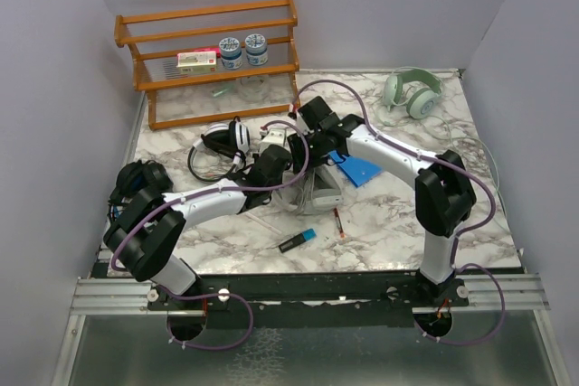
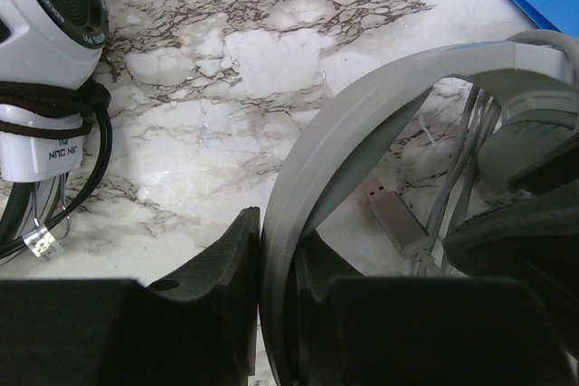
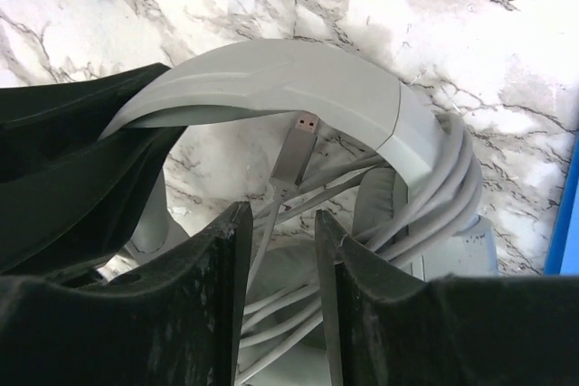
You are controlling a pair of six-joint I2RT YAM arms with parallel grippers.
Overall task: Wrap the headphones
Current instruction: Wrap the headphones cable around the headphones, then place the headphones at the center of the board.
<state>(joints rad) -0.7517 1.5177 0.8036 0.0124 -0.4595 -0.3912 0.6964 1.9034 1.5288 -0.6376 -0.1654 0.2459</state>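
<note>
The pale grey headphones (image 1: 323, 191) stand at the table's centre, with their grey cable wound in several turns round one side of the headband (image 3: 443, 187). My left gripper (image 1: 289, 174) is shut on the grey headband (image 2: 362, 106), one pad on each face. My right gripper (image 1: 315, 158) hangs open over the coil, with loose cable strands (image 3: 271, 314) and the USB plug (image 3: 294, 146) running between its fingers (image 3: 217, 259). The white-and-black headphones (image 1: 226, 140) lie to the left and also show in the left wrist view (image 2: 45, 61). The black headphones (image 1: 137, 178) lie at the left edge.
A pale green-white pair of headphones (image 1: 412, 92) lies at the far right corner. A wooden rack (image 1: 213, 51) with jars stands at the back. A blue sheet (image 1: 360, 169) lies beside the grey pair. A blue-tipped marker (image 1: 297, 240) and a red pen (image 1: 337, 221) lie near the front.
</note>
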